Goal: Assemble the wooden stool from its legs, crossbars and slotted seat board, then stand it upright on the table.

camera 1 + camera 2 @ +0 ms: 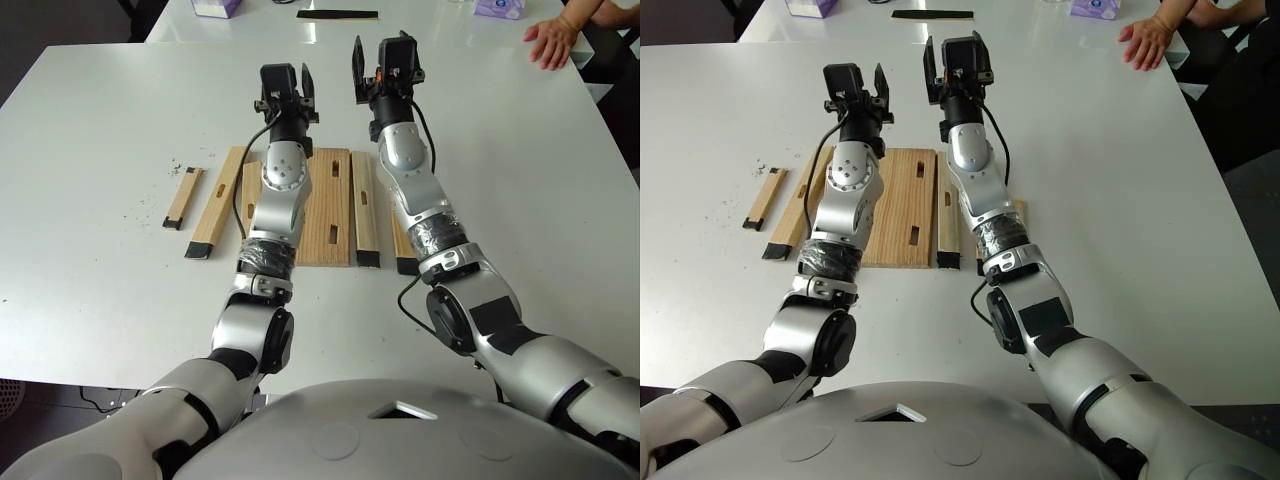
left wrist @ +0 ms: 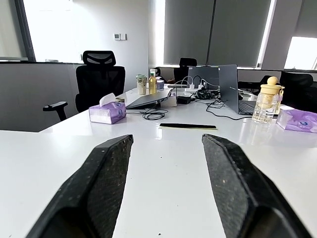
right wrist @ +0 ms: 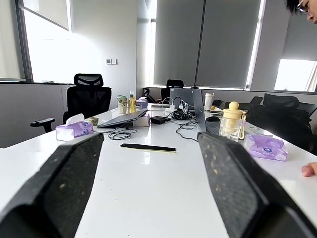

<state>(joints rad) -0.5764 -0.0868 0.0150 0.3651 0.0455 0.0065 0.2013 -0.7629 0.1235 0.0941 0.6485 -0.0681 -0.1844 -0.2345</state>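
Observation:
The slotted seat board [image 1: 328, 205] lies flat mid-table. To its left lie a long leg [image 1: 218, 203] and a short crossbar [image 1: 183, 197]; another slat [image 1: 250, 183] sits half under my left arm. A leg [image 1: 365, 210] lies along the board's right edge, and one more piece [image 1: 404, 250] is mostly hidden under my right arm. My left gripper [image 1: 288, 85] hovers just past the board's far end, open and empty [image 2: 168, 173]. My right gripper [image 1: 385, 60] is slightly farther out, also open with nothing between its fingers [image 3: 148, 183].
A black strip [image 1: 337, 14], two purple tissue packs [image 1: 215, 7] [image 1: 497, 8], a laptop [image 2: 233, 94] and a bottle [image 2: 266, 99] sit on the far table. A person's hand [image 1: 550, 42] rests at the far right corner. Small crumbs [image 1: 175, 165] lie near the crossbar.

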